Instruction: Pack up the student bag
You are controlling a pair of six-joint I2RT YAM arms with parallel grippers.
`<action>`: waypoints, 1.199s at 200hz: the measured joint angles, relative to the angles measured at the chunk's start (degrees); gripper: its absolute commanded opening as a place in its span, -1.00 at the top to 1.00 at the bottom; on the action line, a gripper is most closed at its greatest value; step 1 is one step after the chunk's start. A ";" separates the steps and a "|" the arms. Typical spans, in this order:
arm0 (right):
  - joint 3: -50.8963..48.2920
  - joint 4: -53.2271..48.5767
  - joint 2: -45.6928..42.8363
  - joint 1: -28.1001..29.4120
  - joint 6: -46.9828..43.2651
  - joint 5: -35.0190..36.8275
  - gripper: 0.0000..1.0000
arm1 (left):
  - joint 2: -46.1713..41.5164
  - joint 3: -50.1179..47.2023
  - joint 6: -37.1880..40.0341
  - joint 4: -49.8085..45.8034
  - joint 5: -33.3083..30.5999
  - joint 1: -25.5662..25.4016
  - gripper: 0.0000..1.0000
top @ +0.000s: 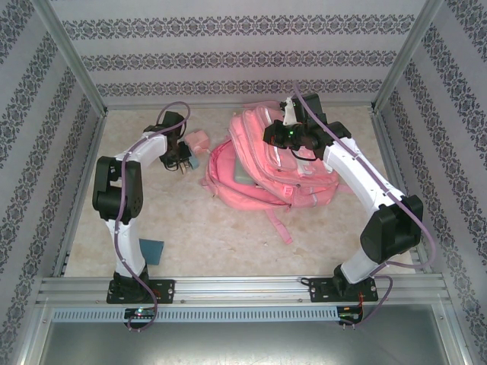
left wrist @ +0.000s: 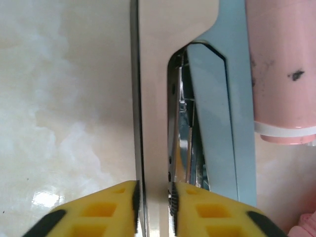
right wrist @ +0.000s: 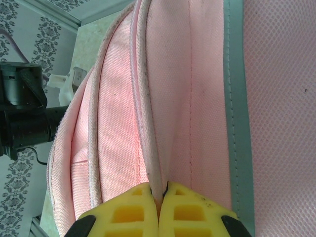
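At ten o'clock on the desk, the left tool is narrowed onto the pale upper arm of a stapler. A pink box sits just beside it at three o'clock. The student bag stands up bulky towards one o'clock, and the right tool is pinched tight on one of its seams.

bright, even light | soft shadows | left wrist: glare on table lower left | student bag weave sharp
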 measured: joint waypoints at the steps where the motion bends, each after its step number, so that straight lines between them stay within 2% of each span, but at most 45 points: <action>1: 0.00 0.00 0.00 0.00 0.00 0.00 1.00 | 0.02 0.02 -0.02 0.00 0.00 0.00 0.50; 75: 0.00 0.00 0.00 0.00 0.00 0.00 1.00 | 0.98 0.04 0.44 0.04 0.42 0.35 0.47; 88: 0.00 0.00 0.00 0.00 0.00 0.00 1.00 | 1.05 0.04 0.59 0.07 0.44 0.35 0.54; 123: 0.00 0.00 0.00 0.02 0.00 0.00 1.00 | 0.87 -0.04 1.36 0.31 0.17 0.35 0.99; 152: 0.00 0.00 0.00 0.00 0.00 0.00 1.00 | -0.04 -1.07 1.40 1.31 0.24 0.37 1.00; 211: 0.00 0.04 0.00 -0.17 0.04 -0.04 1.00 | -12.04 -8.28 0.85 1.86 3.85 -0.20 1.00; 240: 0.00 0.04 0.00 -0.17 0.07 -0.17 1.00 | -18.53 -8.76 0.50 4.39 5.57 -3.39 1.00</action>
